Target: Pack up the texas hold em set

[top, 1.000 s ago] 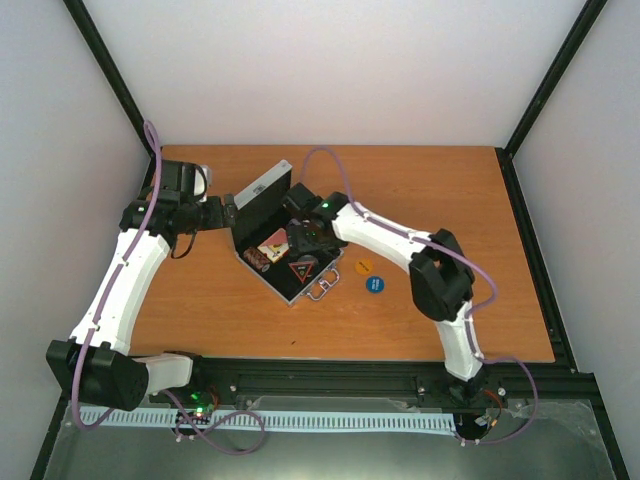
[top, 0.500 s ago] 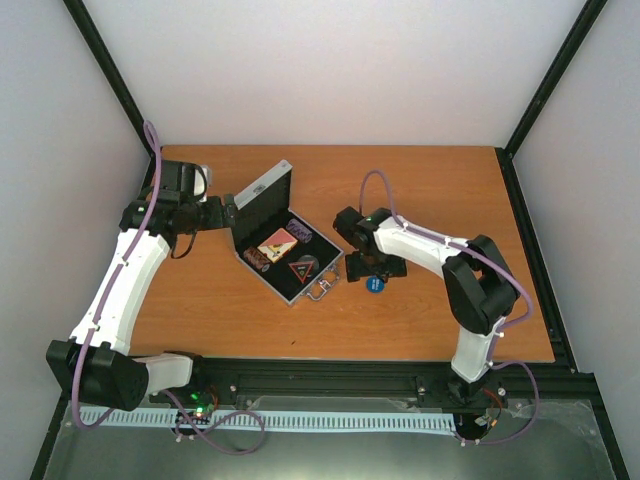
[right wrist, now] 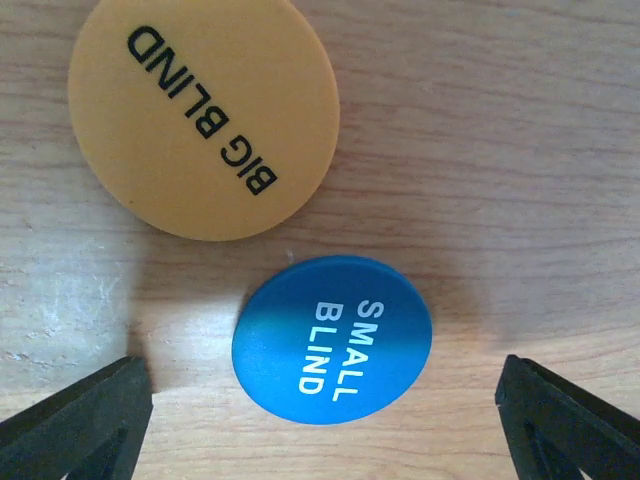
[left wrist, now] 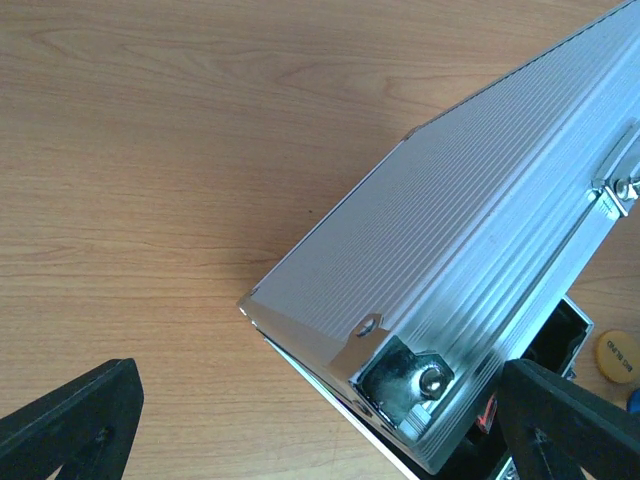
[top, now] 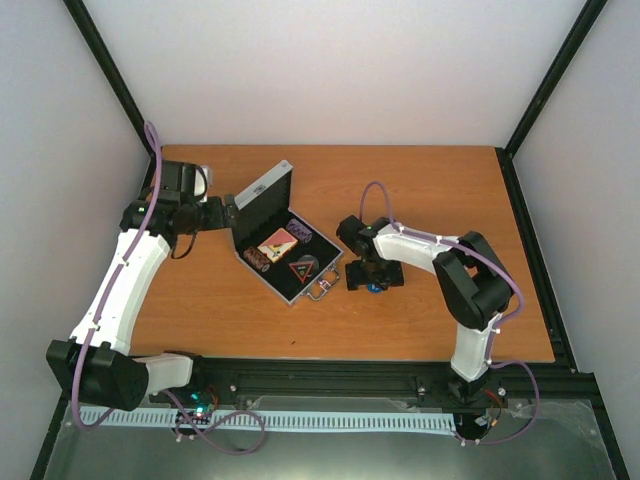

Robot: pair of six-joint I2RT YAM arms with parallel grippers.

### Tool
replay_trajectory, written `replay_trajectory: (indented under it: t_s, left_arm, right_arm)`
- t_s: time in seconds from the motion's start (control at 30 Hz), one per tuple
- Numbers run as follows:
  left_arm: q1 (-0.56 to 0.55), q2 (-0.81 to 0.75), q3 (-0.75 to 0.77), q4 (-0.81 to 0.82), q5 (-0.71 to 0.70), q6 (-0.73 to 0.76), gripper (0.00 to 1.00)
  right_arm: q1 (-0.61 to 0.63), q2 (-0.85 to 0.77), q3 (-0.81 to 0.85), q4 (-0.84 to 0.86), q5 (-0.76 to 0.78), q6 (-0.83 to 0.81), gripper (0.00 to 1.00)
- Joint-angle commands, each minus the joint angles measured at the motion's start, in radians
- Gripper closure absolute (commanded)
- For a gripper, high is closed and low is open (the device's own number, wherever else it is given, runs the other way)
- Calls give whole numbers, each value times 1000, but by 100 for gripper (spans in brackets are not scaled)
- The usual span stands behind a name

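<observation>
Right wrist view: I read the right gripper (right wrist: 320,405) as spread wide and holding nothing, with one fingertip at each lower corner of the frame. Between the fingers lies the blue disc (right wrist: 332,338) marked SMALL BLIND, flat on the table (right wrist: 520,150) and clear of both fingers. The orange disc (right wrist: 204,115) marked BIG BLIND lies just beside it, with a narrow gap between the two. In the top external view this gripper hangs low over the discs, just right of the silver case (top: 290,262) and near its handle (top: 322,290). The case stands open at mid-table with its lid (top: 262,193) raised. Its black lining holds the red card deck (top: 277,241), chip stacks (top: 257,258) and the dark triangular button (top: 300,268). The left gripper (left wrist: 320,425) is likewise spread wide, with a lid corner between its fingers. I cannot tell whether they touch the lid.
</observation>
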Motion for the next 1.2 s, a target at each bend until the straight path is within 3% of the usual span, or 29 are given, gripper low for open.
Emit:
replay_trajectory:
  t_s: [0.0, 0.13, 0.53, 0.6, 0.7, 0.93, 1.17]
  left_arm:
    - [-2, -17, -1, -12, -9, 9, 0]
    - [-3, -15, -1, -13, -12, 9, 0]
    - [-3, -14, -5, -14, -17, 10, 0]
    - [-3, -14, -4, -15, -16, 11, 0]
    - [-3, -17, -5, -15, -16, 11, 0]
    - [-3, -18, -6, -15, -14, 10, 0]
    - [-3, -24, -6, -17, -13, 10, 0]
  right_arm:
    - [-15, 17, -59, 75, -2, -15, 6]
    - [-29, 8, -93, 91, -16, -22, 12]
    - [-52, -14, -156, 132, 6, -47, 18]
    - [-53, -12, -156, 131, 22, -52, 25]
    - [-56, -13, -160, 125, 40, -54, 26]
    - [-61, -24, -167, 120, 58, -53, 51]
    - [-61, -53, -148, 88, 57, -44, 63]
